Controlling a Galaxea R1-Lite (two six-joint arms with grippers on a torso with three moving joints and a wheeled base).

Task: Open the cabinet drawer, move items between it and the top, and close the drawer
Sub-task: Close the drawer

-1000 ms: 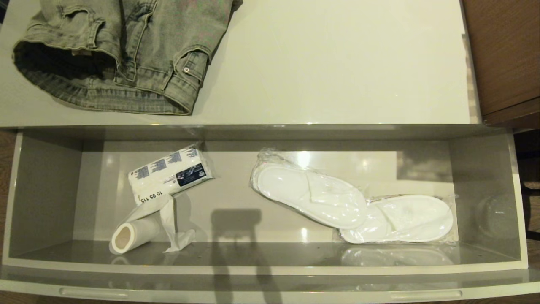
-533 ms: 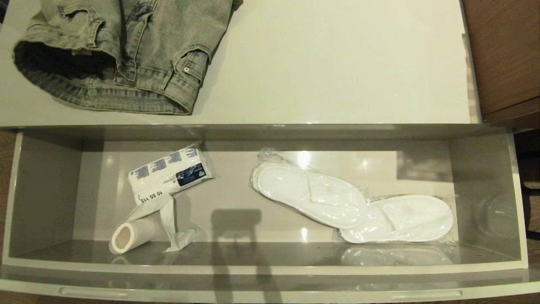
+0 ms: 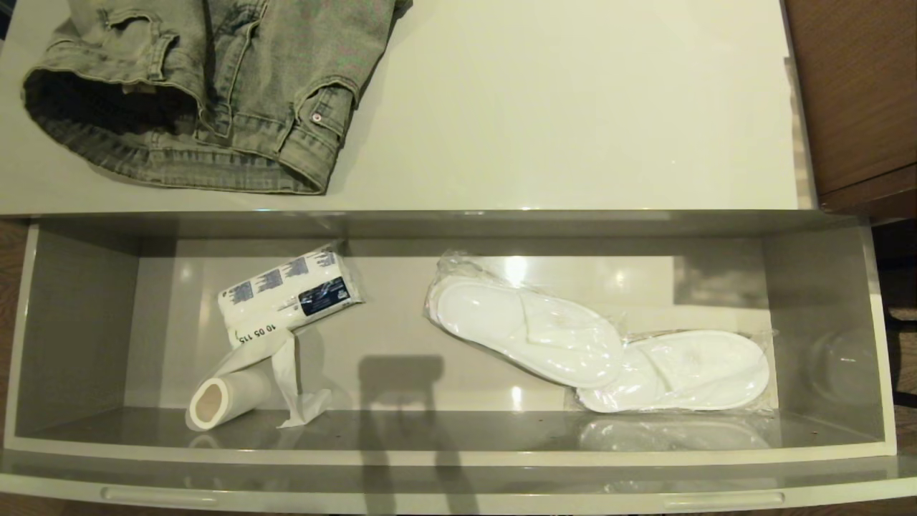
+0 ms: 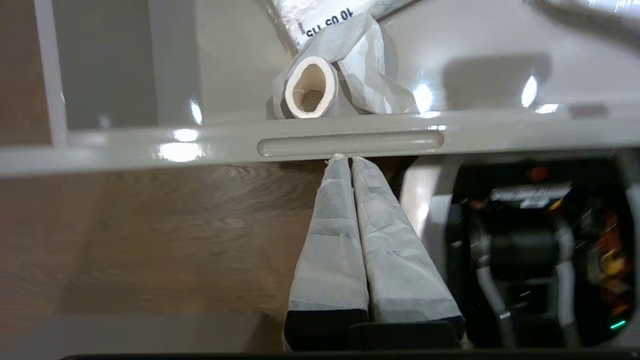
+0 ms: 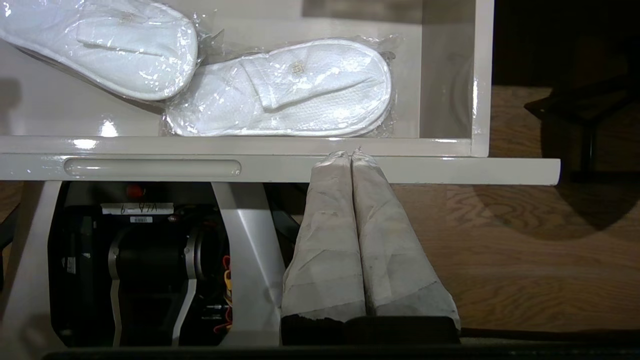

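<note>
Lying lengthwise along the drawer [image 3: 458,459] front, the slippers [image 5: 280,90] sit just beyond the closed, empty right tool [image 5: 351,156], nearer than the closed left tool [image 4: 345,161].

Left gripper [image 4: 345,159], right gripper [image 5: 350,152]: jaws together.

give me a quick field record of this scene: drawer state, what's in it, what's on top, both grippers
drawer: cabinet drawer pulled open
in drawer, left part: tissue pack and paper roll, touching
in drawer, right part: slippers in clear wrap
on top: denim garment at the left of the top
left gripper: shut, empty, in front of the drawer front, by its left slot handle
right gripper: shut, empty, in front of the drawer front near its right end
beside cabinet: brown wooden furniture
</note>
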